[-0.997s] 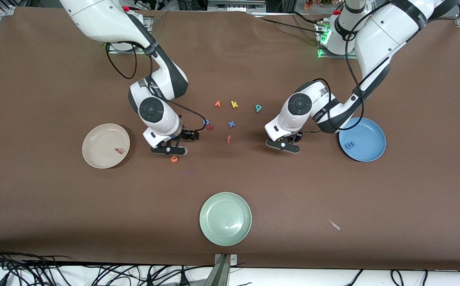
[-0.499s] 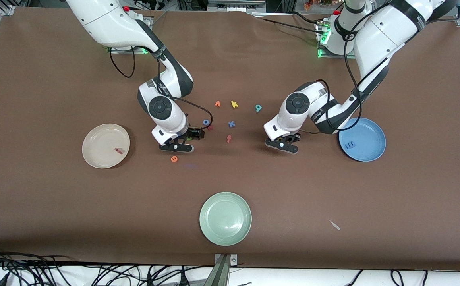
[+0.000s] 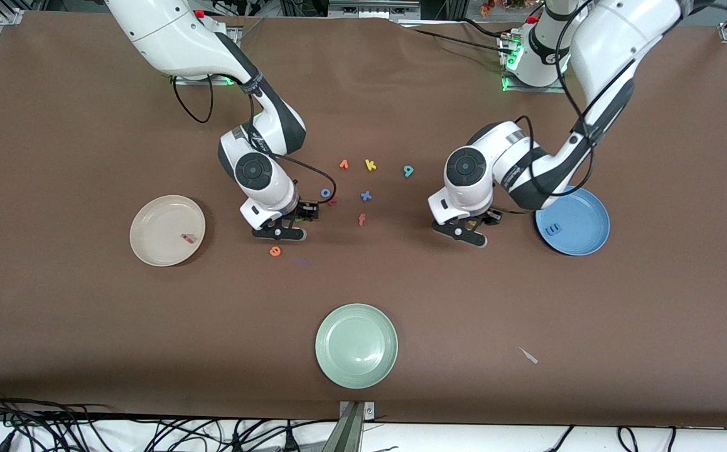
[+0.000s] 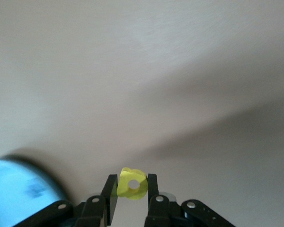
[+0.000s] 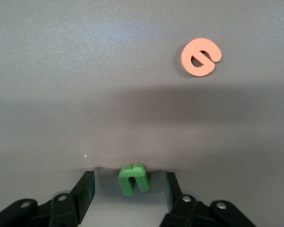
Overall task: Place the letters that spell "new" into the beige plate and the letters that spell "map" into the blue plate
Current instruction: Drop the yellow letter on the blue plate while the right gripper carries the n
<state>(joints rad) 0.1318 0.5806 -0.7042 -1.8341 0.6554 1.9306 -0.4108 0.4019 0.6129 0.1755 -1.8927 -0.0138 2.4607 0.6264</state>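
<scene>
My left gripper (image 4: 132, 182) is shut on the yellow looped letter (image 4: 132, 184) and holds it a little above the cloth, beside the blue plate (image 3: 583, 213). The blue "m" (image 3: 553, 229) lies in that plate. My right gripper (image 5: 130, 182) is low on the table and open, one finger on each side of the green "n" (image 5: 133, 178), with gaps on both sides. The orange "e" (image 5: 201, 56) lies close by, nearer the front camera. The pinkish-red "w" (image 3: 188, 238) lies in the beige plate (image 3: 156, 220). The teal looped letter (image 3: 408, 171) lies between the arms.
Between the arms lie a yellow "k" (image 3: 370, 165), an orange letter (image 3: 343, 164), a blue "x" (image 3: 366, 196), a blue "o" (image 3: 325, 193), a dark-red letter (image 3: 333, 202) and an orange "f" (image 3: 361, 219). A pale green plate (image 3: 356, 345) sits near the front edge.
The left gripper shut on the yellow letter and carried it toward the blue plate. The right gripper came down around the "n", and its fingers have narrowed.
</scene>
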